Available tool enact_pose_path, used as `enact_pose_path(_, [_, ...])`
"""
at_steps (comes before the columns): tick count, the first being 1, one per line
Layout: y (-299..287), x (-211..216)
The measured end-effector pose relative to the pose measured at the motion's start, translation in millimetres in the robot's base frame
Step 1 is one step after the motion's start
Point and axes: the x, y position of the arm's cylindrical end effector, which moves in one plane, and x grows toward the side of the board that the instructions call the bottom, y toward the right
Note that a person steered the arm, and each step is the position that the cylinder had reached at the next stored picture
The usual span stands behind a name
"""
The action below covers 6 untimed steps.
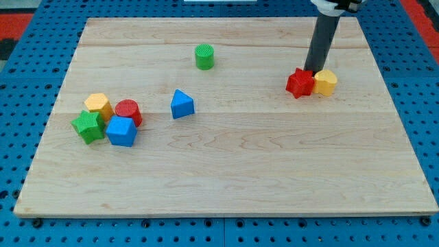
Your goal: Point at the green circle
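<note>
Tip (pixel 313 71) of my bare dark rod, which has no gripper to open or close, sits behind the red star block (pixel 300 83) and yellow heart-shaped block (pixel 325 81), so I'd slide leftward along the pale wooden worktop (pixel 274 171) to the green cylindrical circle block (pixel 204 56), stopping just short without nudging it.

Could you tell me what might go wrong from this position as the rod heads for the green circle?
1. My tip sits right behind the red star-shaped block and yellow heart-shaped block; sliding off carelessly could drag or nudge them.
2. The green cylindrical block stands alone on the wooden board; overshooting would likely push it rather than point at it.
</note>
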Motion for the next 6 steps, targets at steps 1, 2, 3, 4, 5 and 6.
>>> enact_pose_path(1, [0.0, 11.1])
enact_pose_path(2, [-10.1, -26.4])
enact_pose_path(3, [-99.7, -78.0])
enact_pose_path(4, [-210.0, -92.1])
enact_pose_path(5, [-245.7, -53.9])
enact_pose_path(6, [-215.8, -43.5])
